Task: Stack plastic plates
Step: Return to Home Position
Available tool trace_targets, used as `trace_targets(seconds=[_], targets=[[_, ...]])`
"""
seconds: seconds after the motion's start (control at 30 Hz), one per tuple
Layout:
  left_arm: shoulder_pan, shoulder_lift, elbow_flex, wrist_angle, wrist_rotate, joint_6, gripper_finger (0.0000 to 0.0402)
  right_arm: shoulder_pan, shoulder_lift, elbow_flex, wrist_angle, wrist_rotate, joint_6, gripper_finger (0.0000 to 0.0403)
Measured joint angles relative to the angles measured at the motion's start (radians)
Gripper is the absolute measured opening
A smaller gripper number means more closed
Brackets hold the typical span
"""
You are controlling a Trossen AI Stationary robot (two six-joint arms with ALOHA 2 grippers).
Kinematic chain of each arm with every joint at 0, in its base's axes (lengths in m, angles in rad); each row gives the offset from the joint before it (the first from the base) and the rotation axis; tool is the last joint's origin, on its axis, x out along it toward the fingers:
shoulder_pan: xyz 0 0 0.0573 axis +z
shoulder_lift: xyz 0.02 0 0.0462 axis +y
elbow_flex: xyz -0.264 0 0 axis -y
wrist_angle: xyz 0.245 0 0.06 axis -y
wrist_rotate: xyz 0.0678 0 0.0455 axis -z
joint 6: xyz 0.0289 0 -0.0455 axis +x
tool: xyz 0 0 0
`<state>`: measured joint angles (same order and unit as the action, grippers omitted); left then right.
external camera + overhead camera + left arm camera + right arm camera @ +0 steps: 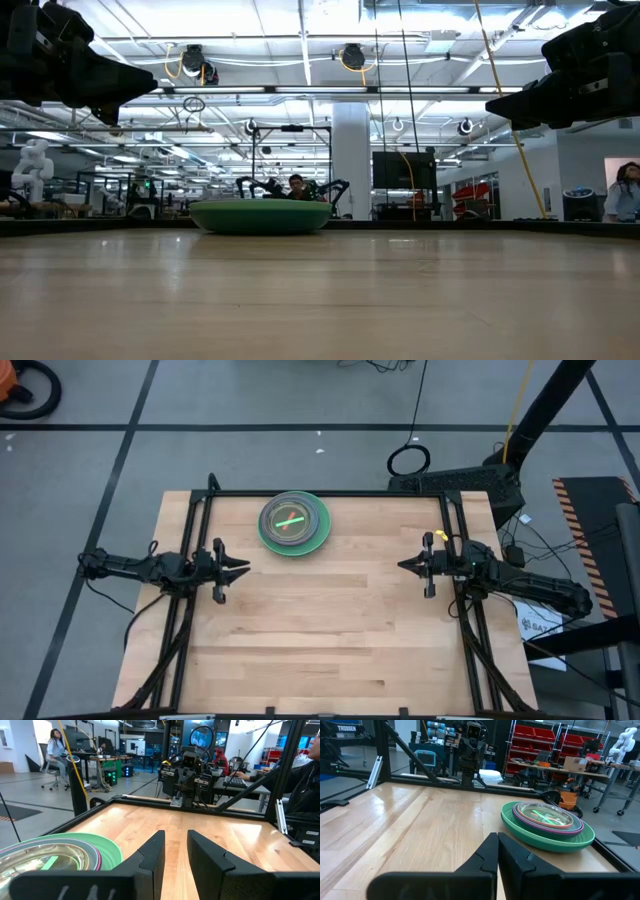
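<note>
Left end effector: the left end effector [243,567] hangs above the left side of the bench [330,640], pointing inward. Its fingers [152,851] stand a narrow gap apart and hold nothing.

Plates, look: one stack of plastic plates [294,523]. A wide green plate lies at the bottom with smaller ones nested in it. A magenta rim [572,829] shows partway up, and clear, glassy plates sit on top. A green and red cross [291,521] shows at the centre; it may be a mark or a reflection, I cannot tell which.

Plates, lie: round, so there is no long axis. The stack lies flat on the bench, hollows upward, rims level in the low view.

Plates, place: close to the bench's edge at the top of the high view, a little left of middle, well apart from both end effectors.

Right end effector: the right end effector [402,565] hangs above the right side, pointing inward at the left one, fingers pressed together on nothing.

Around: a black frame [330,494] runs along the bench edges, just beside the stack. A cable loop [408,459] lies on the floor beyond. In the low view a person [296,184] shows far behind the stack. Nothing lies between either end effector and the stack.
</note>
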<state>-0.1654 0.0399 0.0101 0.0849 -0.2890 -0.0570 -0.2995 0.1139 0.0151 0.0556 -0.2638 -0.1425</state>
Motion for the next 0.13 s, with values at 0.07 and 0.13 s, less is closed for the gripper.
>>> trace_targets(seconds=[0.07, 0.13], targets=[[0.000, 0.000, 0.000, 0.000, 0.000, 0.000, 0.0088, 0.000, 0.000, 0.000, 0.000, 0.000, 0.000, 0.0002], [0.000, 0.000, 0.000, 0.000, 0.000, 0.000, 0.0088, 0.000, 0.000, 0.000, 0.000, 0.000, 0.000, 0.0002]])
